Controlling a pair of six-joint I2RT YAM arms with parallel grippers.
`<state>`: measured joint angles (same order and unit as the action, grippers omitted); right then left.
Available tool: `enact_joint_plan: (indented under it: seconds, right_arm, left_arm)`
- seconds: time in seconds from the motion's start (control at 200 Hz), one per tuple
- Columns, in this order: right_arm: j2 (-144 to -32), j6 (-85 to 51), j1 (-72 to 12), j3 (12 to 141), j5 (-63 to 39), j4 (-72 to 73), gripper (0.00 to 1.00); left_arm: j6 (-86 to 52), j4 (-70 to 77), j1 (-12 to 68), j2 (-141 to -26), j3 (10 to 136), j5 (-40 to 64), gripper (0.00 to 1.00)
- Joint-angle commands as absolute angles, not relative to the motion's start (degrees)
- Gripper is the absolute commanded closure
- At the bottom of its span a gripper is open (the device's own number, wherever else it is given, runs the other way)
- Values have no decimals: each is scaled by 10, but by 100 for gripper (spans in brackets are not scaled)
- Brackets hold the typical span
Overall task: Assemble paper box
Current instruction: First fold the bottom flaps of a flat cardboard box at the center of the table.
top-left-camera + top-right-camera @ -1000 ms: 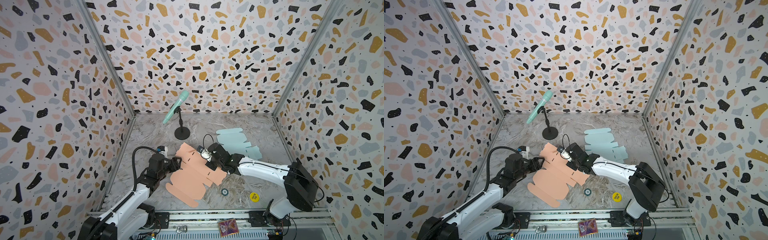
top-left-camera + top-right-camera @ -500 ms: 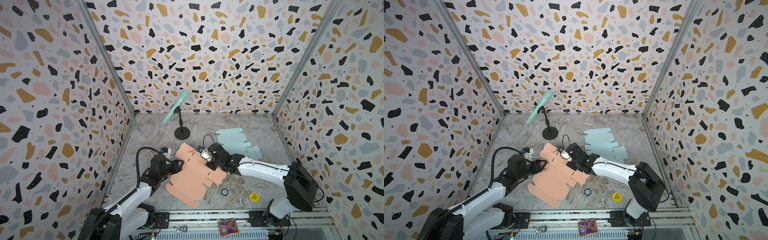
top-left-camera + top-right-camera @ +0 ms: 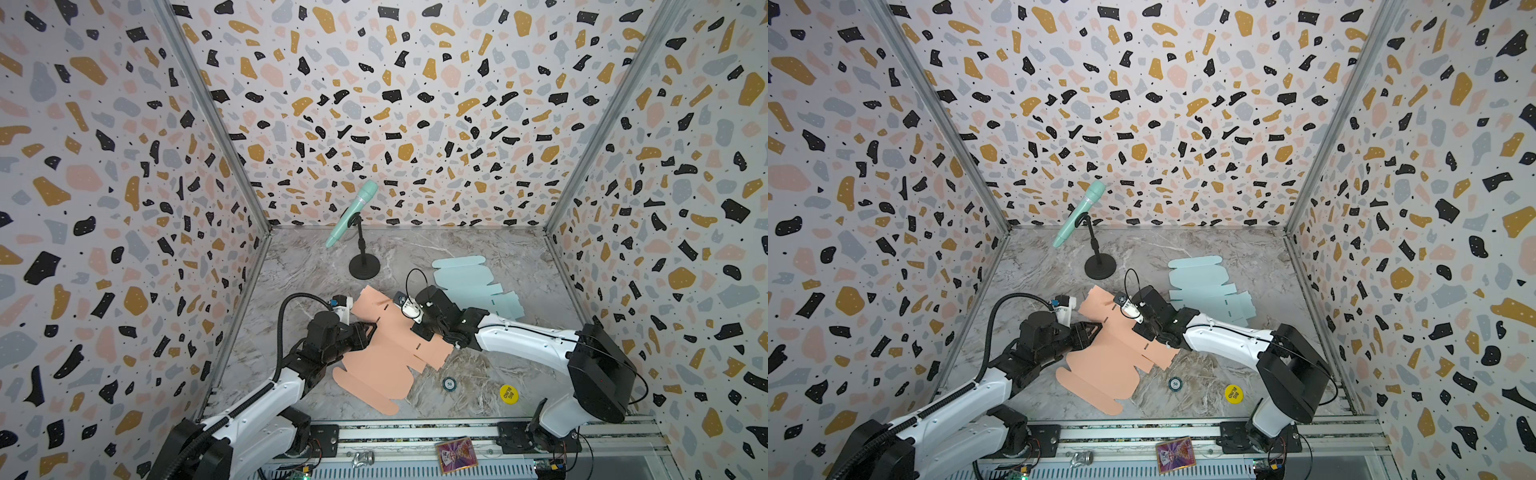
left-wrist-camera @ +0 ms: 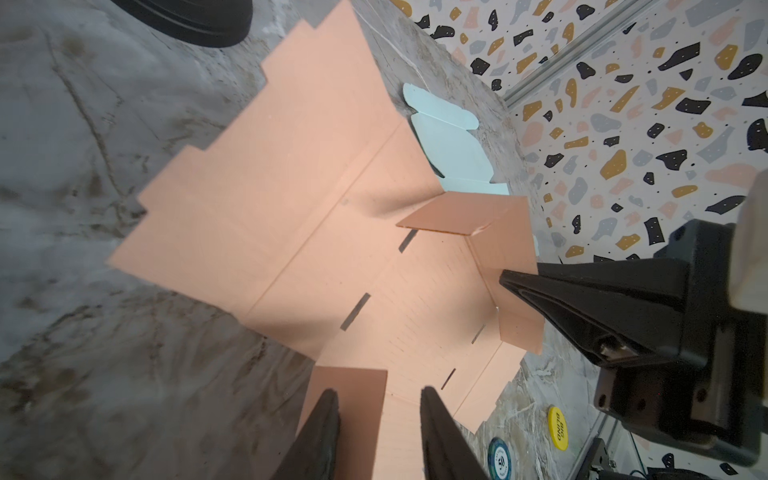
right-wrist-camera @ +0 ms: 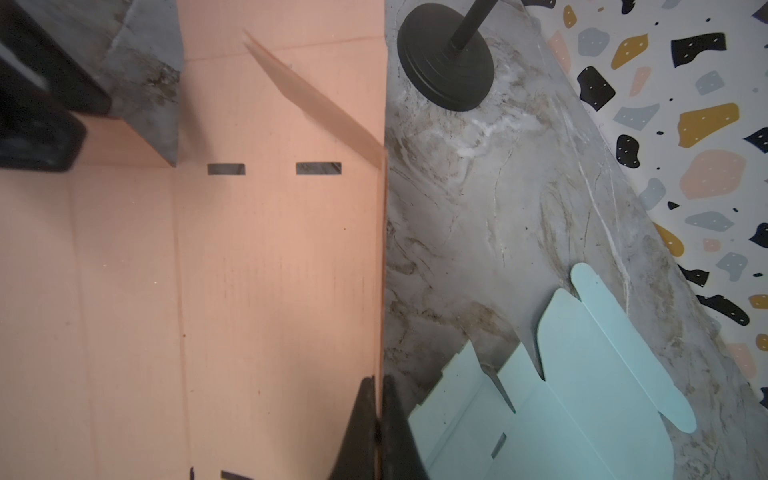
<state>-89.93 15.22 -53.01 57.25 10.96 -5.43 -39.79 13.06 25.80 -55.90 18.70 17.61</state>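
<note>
The peach box blank (image 3: 386,353) lies mostly flat on the marble floor (image 3: 478,249), just in front of the black microphone stand (image 3: 364,266). The right gripper (image 5: 377,415) is pinched tight on the blank's raised edge. The left gripper (image 4: 376,419), on the blank's side away from the mint blank (image 3: 478,286), has its jaws partly apart astride a raised flap, gaps showing on both sides.
</note>
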Motion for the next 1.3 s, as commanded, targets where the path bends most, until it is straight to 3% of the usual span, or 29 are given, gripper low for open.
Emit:
enact_joint_plan:
  seconds: [0.0,0.255,0.541,0.871,1.297]
  right_arm:
    - [-889,172,-532,583,119,-38,100]
    - [-847,263,-533,544,121,7,100]
    - [-860,327,-551,546,158,19,100]
    - [-856,389,-578,545,179,32,100]
    - [-886,441,-600,563,197,47,100]
  left_arm:
    - [-409,162,269,-557,202,174,65]
    - [-389,95,258,-524,239,154,61]
    - [-356,34,175,-514,305,172,60]
    - [-335,41,45,-576,318,210,70]
    - [-306,113,42,-670,287,245,71]
